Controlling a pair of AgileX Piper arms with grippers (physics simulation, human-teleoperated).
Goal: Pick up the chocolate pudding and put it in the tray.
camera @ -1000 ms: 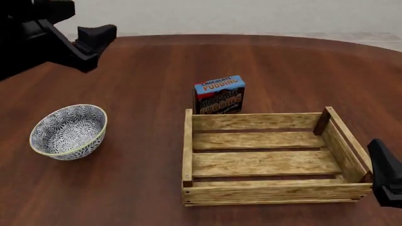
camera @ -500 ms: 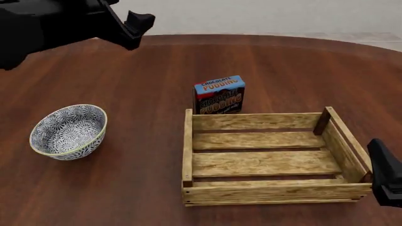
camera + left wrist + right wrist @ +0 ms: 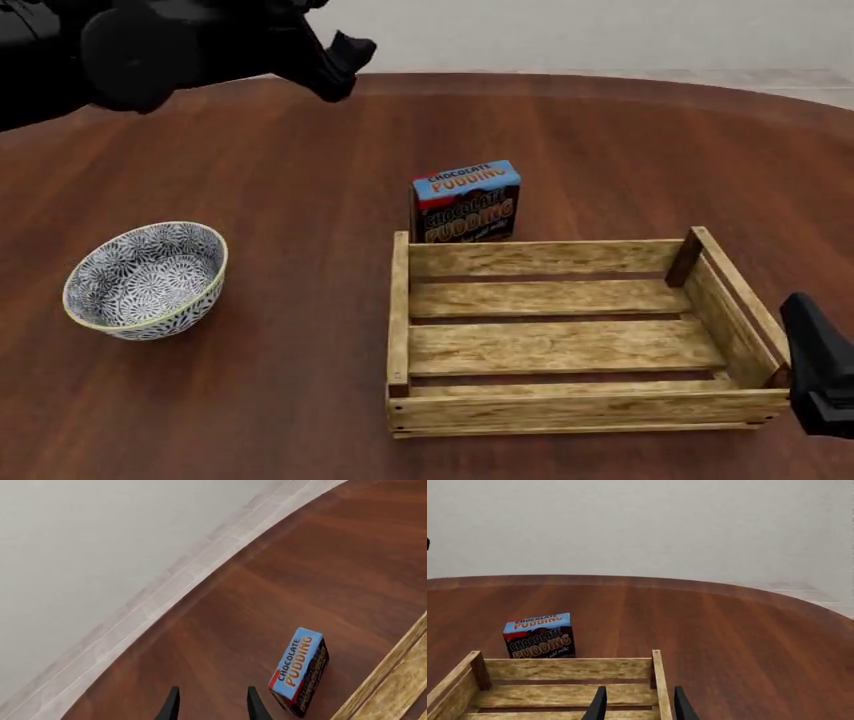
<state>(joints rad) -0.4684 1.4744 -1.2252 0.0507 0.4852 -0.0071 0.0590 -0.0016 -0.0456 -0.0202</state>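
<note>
The chocolate pudding (image 3: 465, 201) stands upright on the table just behind the tray's far left corner, also seen in the left wrist view (image 3: 299, 671) and right wrist view (image 3: 539, 635). The tray (image 3: 400, 310) of light wooden slats lies right of centre with nothing in it. My left gripper (image 3: 344, 62) hangs high over the far left of the table, well behind and left of the carton; its fingertips (image 3: 172, 706) stand apart, open and empty. My right gripper (image 3: 821, 375) rests by the tray's right end, with fingertips (image 3: 680, 706) apart over the tray's edge (image 3: 658, 680).
A round blue-and-white patterned bowl (image 3: 147, 278) sits at the left of the table. The table's curved far edge (image 3: 534, 78) runs behind the carton, with pale floor beyond.
My left arm has swung rightward and slightly up across the far left of the table, nearer the carton. The carton, tray, bowl and right arm have stayed still.
</note>
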